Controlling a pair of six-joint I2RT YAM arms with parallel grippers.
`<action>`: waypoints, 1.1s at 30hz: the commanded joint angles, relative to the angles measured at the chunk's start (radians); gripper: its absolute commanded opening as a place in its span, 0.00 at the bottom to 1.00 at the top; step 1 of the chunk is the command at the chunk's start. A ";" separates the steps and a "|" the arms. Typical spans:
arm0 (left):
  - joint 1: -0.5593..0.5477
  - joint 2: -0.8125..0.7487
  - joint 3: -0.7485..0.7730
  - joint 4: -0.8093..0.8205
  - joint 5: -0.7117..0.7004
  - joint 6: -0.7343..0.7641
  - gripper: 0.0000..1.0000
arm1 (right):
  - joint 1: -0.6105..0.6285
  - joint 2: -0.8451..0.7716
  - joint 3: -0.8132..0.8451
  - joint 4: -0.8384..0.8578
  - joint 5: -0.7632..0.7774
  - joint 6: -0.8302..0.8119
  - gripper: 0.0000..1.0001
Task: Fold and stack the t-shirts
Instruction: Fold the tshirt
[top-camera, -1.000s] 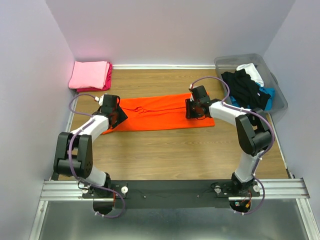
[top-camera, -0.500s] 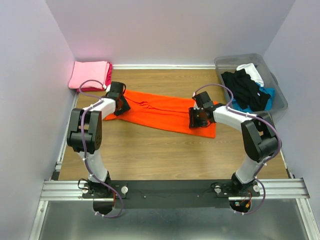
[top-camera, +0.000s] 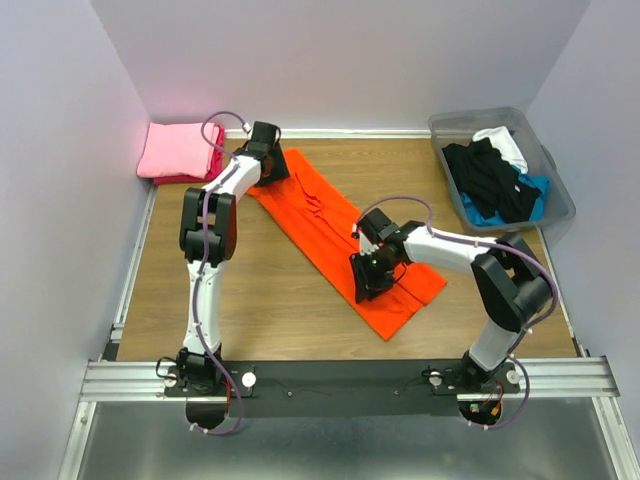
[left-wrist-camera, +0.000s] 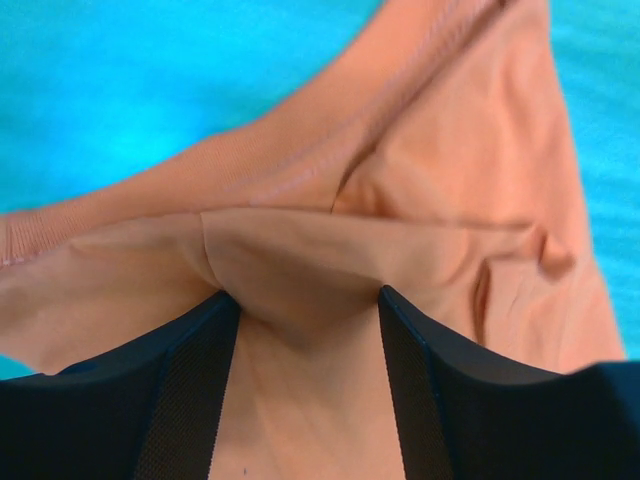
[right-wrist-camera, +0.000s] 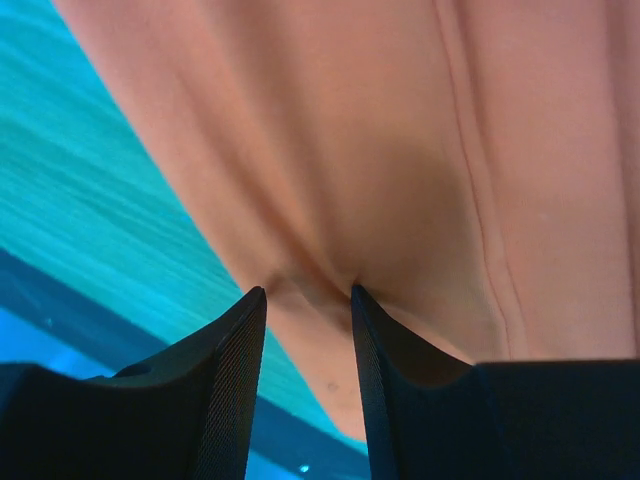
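The bright orange t-shirt (top-camera: 318, 218) lies folded into a long strip, running diagonally from the back left to the front right of the table. My left gripper (top-camera: 270, 168) is opening on its far end. My right gripper (top-camera: 366, 280) is part open on the cloth near its near end. In the left wrist view the fingers stand apart on a bunched fold of the orange t-shirt (left-wrist-camera: 450, 170) at the left gripper (left-wrist-camera: 308, 300). In the right wrist view the right gripper's fingers stand apart at a puckered edge of the orange t-shirt (right-wrist-camera: 350, 130).
A folded light pink t-shirt (top-camera: 180, 148) lies on a magenta one (top-camera: 216, 152) in the back left corner. The translucent grey bin (top-camera: 560, 208) at the back right holds black (top-camera: 488, 175), white (top-camera: 503, 143) and blue (top-camera: 530, 188) t-shirts. Walls stand close on three sides.
Both grippers have swung the orange t-shirt from lying crosswise to lying diagonal. The left gripper moved to the back, the right gripper moved toward the front.
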 joint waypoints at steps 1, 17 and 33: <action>-0.011 0.113 0.156 -0.071 0.031 0.062 0.69 | 0.061 0.117 0.030 -0.145 -0.031 0.011 0.49; -0.017 -0.254 -0.126 -0.002 -0.152 -0.093 0.65 | 0.092 0.039 0.165 -0.175 0.044 0.002 0.50; 0.004 -0.033 -0.008 -0.101 -0.155 -0.098 0.33 | 0.093 0.053 0.154 -0.177 0.052 -0.004 0.49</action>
